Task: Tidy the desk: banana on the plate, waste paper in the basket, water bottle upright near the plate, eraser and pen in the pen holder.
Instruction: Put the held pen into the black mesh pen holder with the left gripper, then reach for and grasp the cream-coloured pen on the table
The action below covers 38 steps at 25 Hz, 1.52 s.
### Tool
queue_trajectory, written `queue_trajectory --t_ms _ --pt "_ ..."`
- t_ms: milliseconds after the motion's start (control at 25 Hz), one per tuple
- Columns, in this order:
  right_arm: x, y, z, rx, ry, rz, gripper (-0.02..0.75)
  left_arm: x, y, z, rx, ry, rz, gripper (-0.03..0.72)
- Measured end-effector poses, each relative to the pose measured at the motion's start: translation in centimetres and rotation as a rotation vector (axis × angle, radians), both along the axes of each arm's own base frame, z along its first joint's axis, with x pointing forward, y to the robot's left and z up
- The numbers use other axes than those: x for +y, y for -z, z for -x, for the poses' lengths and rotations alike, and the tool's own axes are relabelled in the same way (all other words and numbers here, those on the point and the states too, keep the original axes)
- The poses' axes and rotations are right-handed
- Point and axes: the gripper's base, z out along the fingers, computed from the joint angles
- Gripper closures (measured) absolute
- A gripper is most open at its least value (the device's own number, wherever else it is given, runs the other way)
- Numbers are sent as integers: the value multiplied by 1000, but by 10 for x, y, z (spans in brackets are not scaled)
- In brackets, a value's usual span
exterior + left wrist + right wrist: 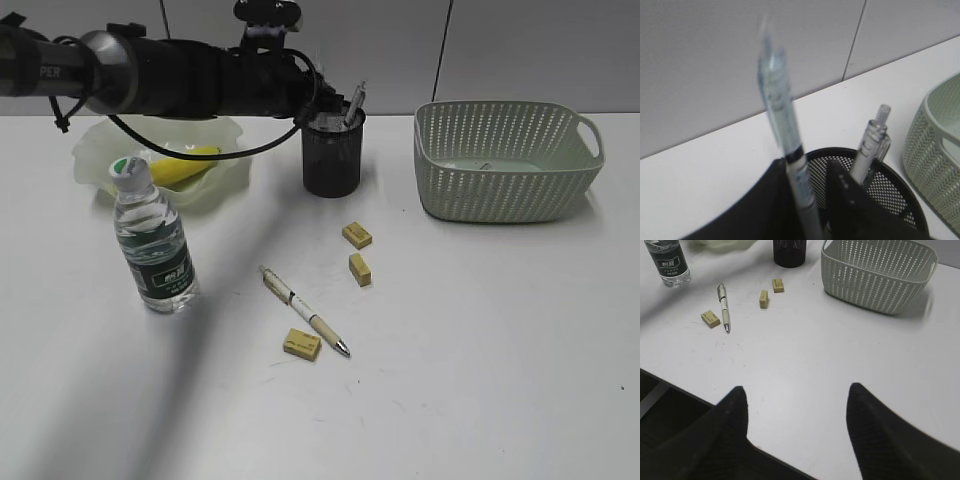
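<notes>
White desk (480, 380): carries everything; the left arm reaches across its back from the left, while the right arm hangs back over the near edge.
Basket (505, 175): far right; something pale lies inside, too unclear to call the waste paper.
Plate (100, 165): far left, with the banana (185, 165) lying in it.
Water bottle (152, 240): upright, just in front of the plate.
Pen holder (333, 155): back centre, between plate and basket, one clear pen (870, 145) already standing in it.
Left gripper (815, 210): letting go of a pen (785, 135), directly above the holder's mouth; the pen's long axis is near upright, tip down toward the opening. My judgement: the drop turns on keeping that axis inside the rim.
Right gripper (795, 415): fingers apart, holding nothing, well away from the holder.
Loose pen (305, 311): flat on the desk, axis running from far-left to near-right, nearer the right arm, I judge.
Erasers: three tan blocks, one (357, 235) and another (360, 269) in front of the holder, a third (302, 344) beside the loose pen's tip.
</notes>
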Motion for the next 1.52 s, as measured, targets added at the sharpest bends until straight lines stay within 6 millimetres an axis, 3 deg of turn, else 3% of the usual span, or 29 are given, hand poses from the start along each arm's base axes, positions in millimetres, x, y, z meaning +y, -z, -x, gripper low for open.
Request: queue_trajectory --t_ms 80,160,320,400,800,960,1200,1520 --pt "0 0 0 0 0 0 245 0 0 0 0 0 0 323" --pt "0 0 0 0 0 0 245 0 0 0 0 0 1 232" --pt "0 0 0 0 0 0 245 0 -12 2 -19 11 17 179" --pt "0 0 0 0 0 0 245 0 -33 5 -53 17 36 174" --pt "0 0 0 0 0 0 245 18 -191 52 -327 22 178 192" --pt "0 0 0 0 0 0 245 34 -229 74 -397 -8 189 223" --pt "0 0 0 0 0 0 245 56 -226 113 -341 -54 162 233" --pt "0 0 0 0 0 0 245 109 -211 211 -284 -116 122 233"
